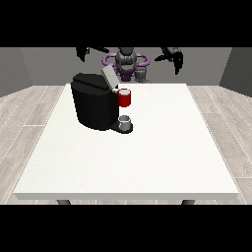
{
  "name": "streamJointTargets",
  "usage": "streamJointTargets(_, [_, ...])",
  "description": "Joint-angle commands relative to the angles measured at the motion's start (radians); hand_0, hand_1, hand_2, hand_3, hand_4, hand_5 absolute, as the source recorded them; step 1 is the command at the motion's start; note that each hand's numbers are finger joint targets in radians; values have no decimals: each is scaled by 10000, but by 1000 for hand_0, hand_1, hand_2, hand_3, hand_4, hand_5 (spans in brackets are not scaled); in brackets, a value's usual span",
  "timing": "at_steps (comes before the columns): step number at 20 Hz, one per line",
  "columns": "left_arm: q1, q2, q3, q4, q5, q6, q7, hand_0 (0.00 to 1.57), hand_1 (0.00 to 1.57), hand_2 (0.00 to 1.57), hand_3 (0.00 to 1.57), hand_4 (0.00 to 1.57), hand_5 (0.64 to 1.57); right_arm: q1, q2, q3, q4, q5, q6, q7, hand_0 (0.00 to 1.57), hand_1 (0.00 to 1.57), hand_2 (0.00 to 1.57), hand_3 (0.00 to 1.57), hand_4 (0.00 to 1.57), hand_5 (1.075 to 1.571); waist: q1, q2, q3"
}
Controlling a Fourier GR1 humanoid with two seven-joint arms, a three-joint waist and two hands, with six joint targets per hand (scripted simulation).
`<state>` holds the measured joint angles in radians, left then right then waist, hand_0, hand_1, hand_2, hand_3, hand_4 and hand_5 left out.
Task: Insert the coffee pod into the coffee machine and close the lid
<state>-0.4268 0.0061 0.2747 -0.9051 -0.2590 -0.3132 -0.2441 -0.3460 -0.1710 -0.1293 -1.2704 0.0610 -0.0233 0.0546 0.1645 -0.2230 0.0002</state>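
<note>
Evidently pod not yet fetched; hand at view's left is raised behind coffee machine, finger state cannot be told. Lid is tilted open above red thing at machine. Grey thing is seen below, possibly cup; approach from above advised. Hand at view's right is raised, fingers undiscerned

Robot: lower body hidden behind the far edge of the table; both hands too small to tell how the fingers lie. Table legs: cut off at the near edge, only two stubs showing. Grey thing at the coffee machine base: too small to identify.
</note>
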Motion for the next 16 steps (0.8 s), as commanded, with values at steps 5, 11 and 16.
streamJointTargets(5, [264,-55,-1058,-1793,1063,199,1112,0,0,0,0,346,1571,-1091,17,-965,1170,-1094,134,162,0,0,0,0,186,1571,567,876,4])
streamJointTargets(11, [915,13,-978,-3213,1083,236,1512,0,0,0,0,354,1571,-1398,96,-715,1445,-1324,437,237,0,0,0,0,149,1571,63,1416,1])
streamJointTargets(16, [1285,366,-1007,-4082,1268,212,1207,0,0,0,0,356,1571,-2580,-320,-729,1946,-1214,394,498,0,0,0,0,0,1571,189,2139,-1])
